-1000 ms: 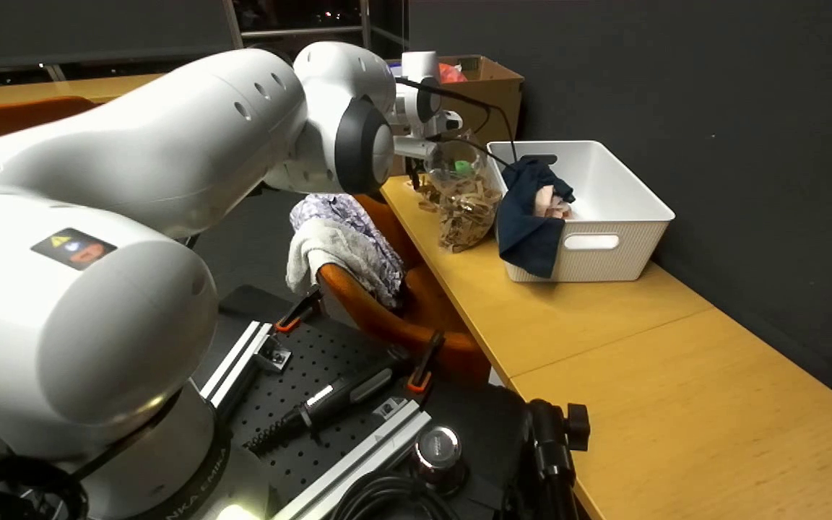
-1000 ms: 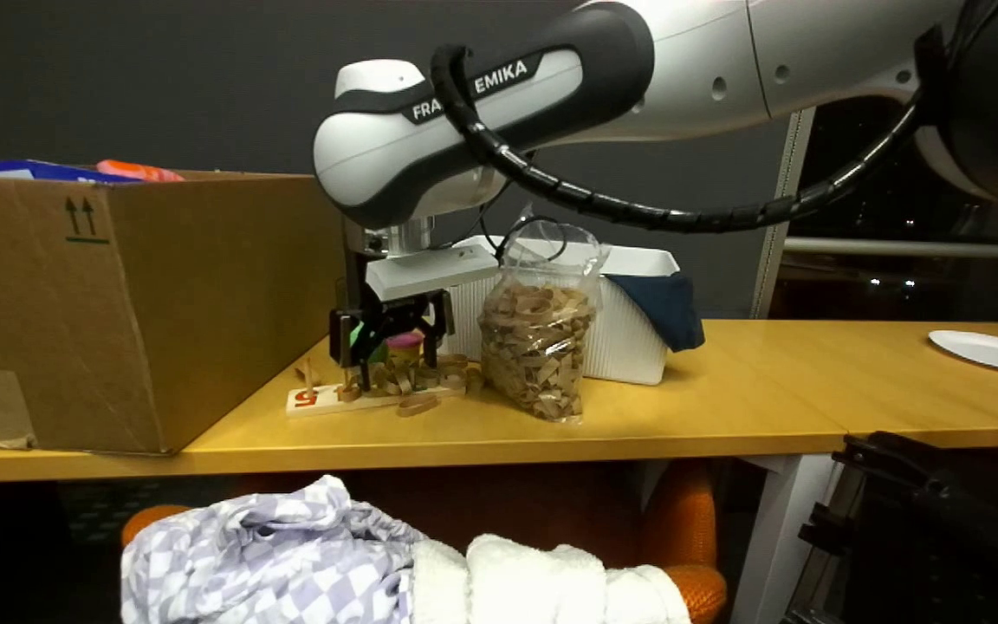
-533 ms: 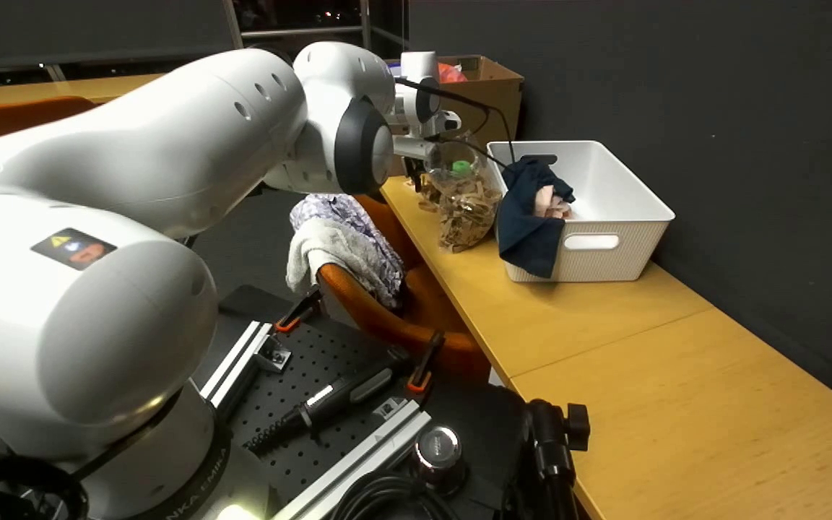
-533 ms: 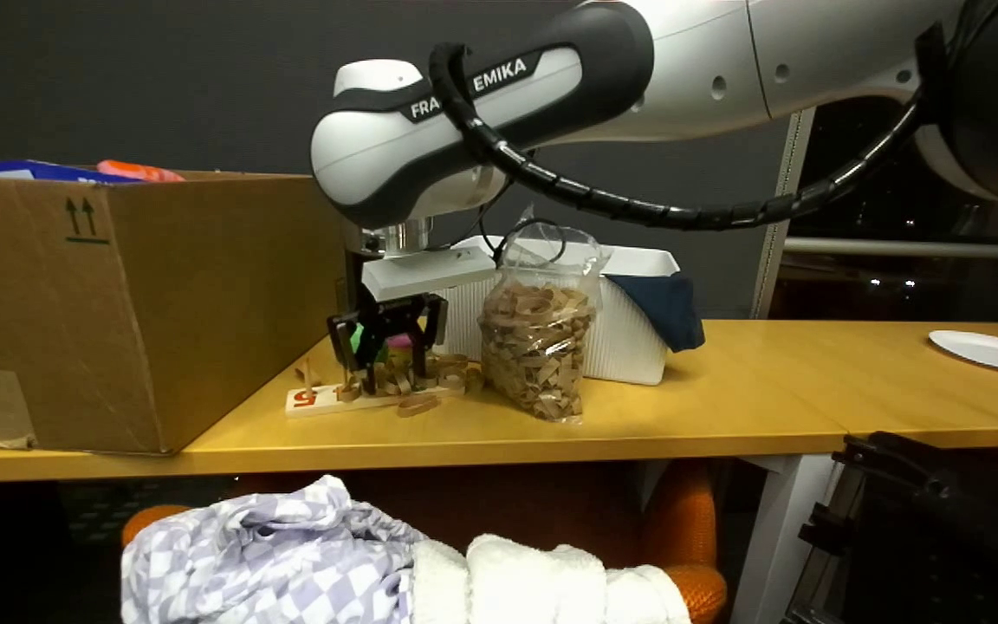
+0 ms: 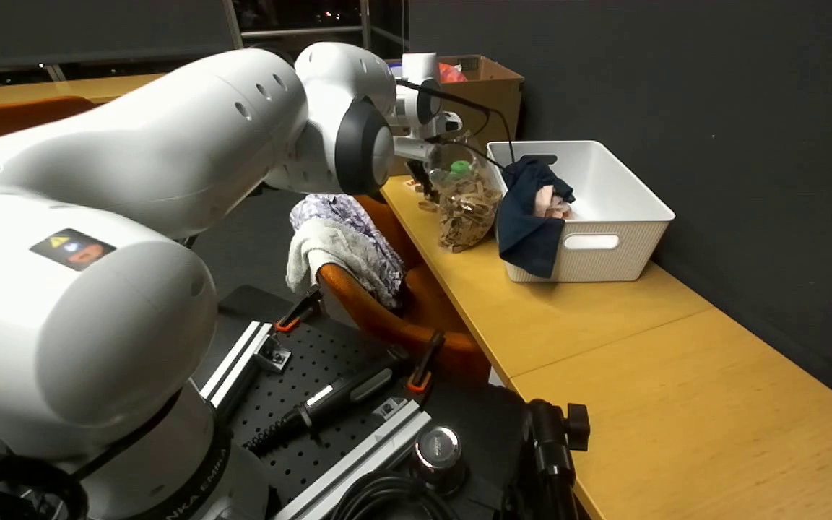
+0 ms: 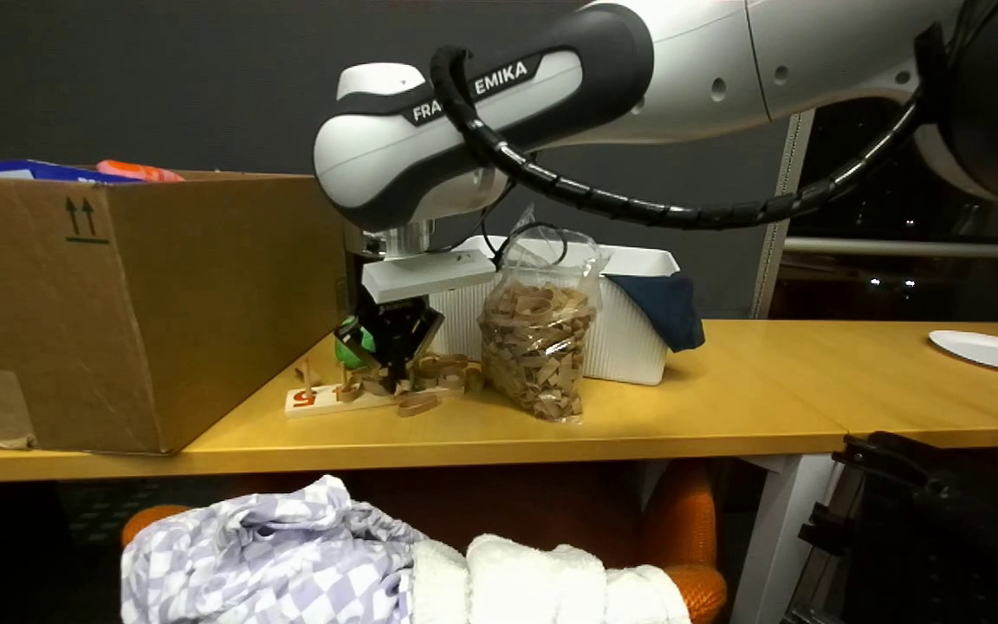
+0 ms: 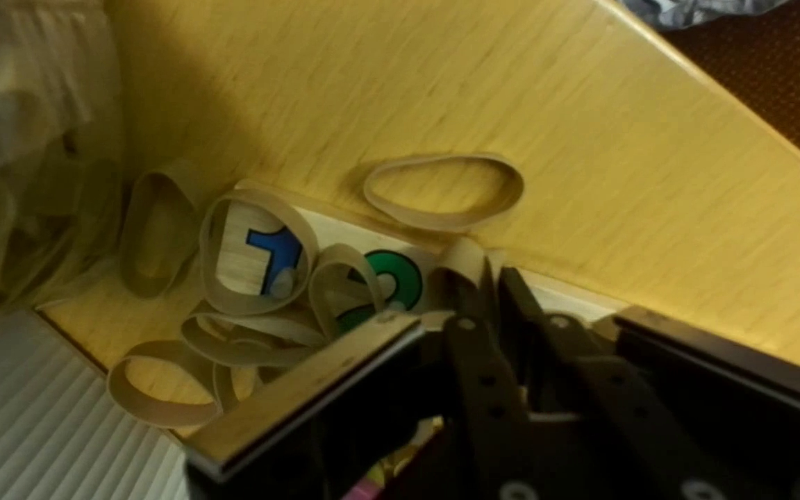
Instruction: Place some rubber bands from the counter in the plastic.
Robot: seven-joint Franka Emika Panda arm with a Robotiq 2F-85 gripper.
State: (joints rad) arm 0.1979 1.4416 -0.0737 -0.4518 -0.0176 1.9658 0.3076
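In an exterior view, at the left of the yellow wooden desk [image 6: 767, 381] I have a brown cardboard box [image 6: 135, 303], then a pale, numbered wooden board [image 6: 369, 403]. Down at that board is my black two-fingered end effector [image 6: 397, 386], its fingers nearly together; in the wrist view it looks pinched on the wall of a tan rubber band [image 7: 461, 258]. Other loose tan rubber bands [image 6: 450, 373] sit on and around the board, one just in front. Right of them my clear plastic bag [image 6: 581, 251] stands upright, holding more bands [image 6: 542, 373], before a white ribbed plastic bin [image 6: 625, 347] with a dark blue cloth [image 6: 668, 312] over its rim.
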